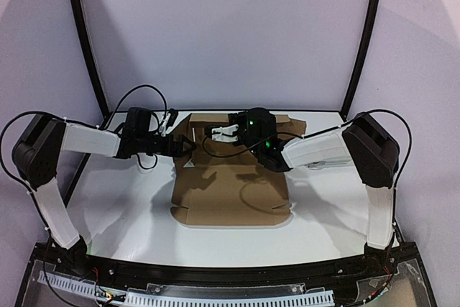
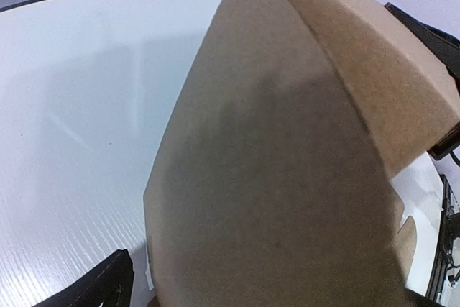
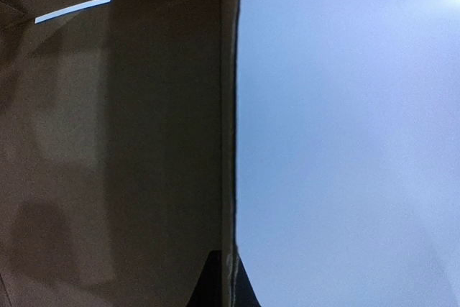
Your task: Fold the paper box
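The paper box point(image 1: 230, 188) is a brown cardboard sheet lying mostly flat at the middle of the white table, with its far part raised. My left gripper point(image 1: 185, 145) is at the box's far left corner. In the left wrist view a raised brown flap point(image 2: 287, 177) fills the space ahead, and the left gripper point(image 2: 259, 300) stands open wide around its lower part, one dark finger point(image 2: 93, 289) showing at the bottom left. My right gripper point(image 1: 215, 133) reaches over the far edge. In the right wrist view that gripper point(image 3: 228, 278) is shut on the thin edge of an upright flap point(image 3: 129, 141).
The white table point(image 1: 122, 199) is ringed by a black rim, with two black curved posts point(image 1: 85, 34) at the back corners and a pale purple backdrop. Black cables point(image 1: 147, 91) loop over the left arm. The right arm's forearm point(image 1: 316, 150) lies over the box's right side.
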Controlling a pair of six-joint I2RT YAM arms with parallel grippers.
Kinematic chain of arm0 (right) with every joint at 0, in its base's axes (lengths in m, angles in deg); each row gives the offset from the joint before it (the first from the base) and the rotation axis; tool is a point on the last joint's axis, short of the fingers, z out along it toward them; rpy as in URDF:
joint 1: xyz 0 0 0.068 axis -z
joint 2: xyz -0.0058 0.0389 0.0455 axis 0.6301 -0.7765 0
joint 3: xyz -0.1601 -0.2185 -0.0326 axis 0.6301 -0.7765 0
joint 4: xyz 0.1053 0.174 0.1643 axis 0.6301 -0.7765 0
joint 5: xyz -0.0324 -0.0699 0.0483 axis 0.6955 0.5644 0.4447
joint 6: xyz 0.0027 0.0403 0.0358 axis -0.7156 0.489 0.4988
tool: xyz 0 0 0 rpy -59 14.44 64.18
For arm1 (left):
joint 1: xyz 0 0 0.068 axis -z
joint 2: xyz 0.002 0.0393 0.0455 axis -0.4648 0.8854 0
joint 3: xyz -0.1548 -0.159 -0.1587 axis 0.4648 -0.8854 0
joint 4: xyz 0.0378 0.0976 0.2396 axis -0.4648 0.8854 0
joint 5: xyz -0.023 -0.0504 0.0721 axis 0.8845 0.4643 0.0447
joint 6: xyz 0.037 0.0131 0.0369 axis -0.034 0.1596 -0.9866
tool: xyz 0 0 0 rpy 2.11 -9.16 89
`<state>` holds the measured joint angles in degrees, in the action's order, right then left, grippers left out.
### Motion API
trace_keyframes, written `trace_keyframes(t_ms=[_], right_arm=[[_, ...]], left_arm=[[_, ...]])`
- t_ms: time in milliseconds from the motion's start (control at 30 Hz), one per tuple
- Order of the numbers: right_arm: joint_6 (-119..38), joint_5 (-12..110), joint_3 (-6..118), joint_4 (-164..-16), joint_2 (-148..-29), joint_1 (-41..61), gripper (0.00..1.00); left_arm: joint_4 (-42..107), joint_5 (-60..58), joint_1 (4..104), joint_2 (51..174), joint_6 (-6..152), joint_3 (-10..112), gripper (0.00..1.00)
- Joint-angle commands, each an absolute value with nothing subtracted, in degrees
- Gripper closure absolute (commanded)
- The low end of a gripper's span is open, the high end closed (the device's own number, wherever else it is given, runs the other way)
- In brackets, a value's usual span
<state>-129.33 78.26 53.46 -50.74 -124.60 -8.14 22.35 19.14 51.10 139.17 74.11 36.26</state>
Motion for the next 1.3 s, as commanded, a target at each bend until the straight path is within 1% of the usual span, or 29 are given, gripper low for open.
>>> trace_keyframes(t_ms=[0, 67, 167, 333, 433, 533, 567, 667, 700, 767, 800, 833, 967, 1033, 1167, 1267], right_arm=[[-127.93, 79.44, 52.25, -61.20, -126.86, -8.58, 1.00], [-127.98, 79.59, 52.36, -61.54, -126.88, -8.58, 1.00], [-128.04, 79.62, 52.26, -61.64, -126.78, -8.56, 1.00], [-127.93, 79.79, 51.75, -61.79, -126.51, -8.49, 1.00], [-128.08, 79.87, 51.49, -61.78, -126.57, -8.51, 1.00], [-127.89, 79.71, 51.51, -62.10, -126.65, -8.50, 1.00], [-127.90, 79.76, 51.56, -62.07, -126.70, -8.56, 1.00], [-128.09, 79.62, 51.42, -62.30, -126.61, -8.58, 1.00], [-128.08, 79.34, 51.33, -62.43, -126.48, -8.58, 1.00], [-127.88, 79.19, 51.44, -62.59, -126.52, -8.58, 1.00], [-127.84, 79.19, 51.60, -62.55, -126.65, -8.58, 1.00], [-127.77, 79.29, 51.70, -62.45, -126.74, -8.58, 1.00], [-127.45, 79.59, 52.38, -62.86, -126.89, -8.68, 1.00], [-127.31, 79.58, 52.57, -63.26, -126.87, -8.71, 1.00], [-127.15, 79.51, 53.14, -64.16, -126.99, -8.80, 1.00], [-126.88, 79.61, 53.55, -64.58, -126.98, -8.84, 1.00]], left_arm=[[18.31, 23.62, 51.34, 134.39, 75.61, 31.31, 0.01], [17.92, 24.83, 51.35, 132.26, 75.88, 28.19, 0.01], [20.54, 20.93, 51.34, 125.64, 75.31, 24.43, 0.01], [28.65, 2.36, 51.35, 113.52, 73.11, 20.48, 0.01], [33.16, -2.69, 51.25, 106.14, 71.72, 18.45, 0.01], [34.15, -9.04, 51.08, 100.38, 71.24, 16.59, 0.01], [34.17, -14.66, 50.55, 99.45, 72.75, 16.51, 0.01], [35.32, -21.77, 41.35, 99.85, 79.91, 17.85, 0.01], [36.52, -21.60, 38.36, 101.30, 84.38, 20.13, 0.01], [38.59, -19.77, 32.23, 108.01, 86.41, 24.66, 0.01], [39.04, -18.24, 31.22, 111.35, 86.17, 26.85, 0.01], [39.23, -16.46, 30.77, 117.15, 85.31, 28.58, 0.01], [38.18, 1.49, 30.68, 131.19, 82.61, 38.59, 0.01], [35.45, 6.76, 30.85, 136.86, 82.12, 40.44, 0.01], [33.01, 13.48, 33.92, 140.19, 77.25, 42.42, 0.01], [33.68, 15.46, 36.86, 141.35, 71.87, 43.25, 0.01]])
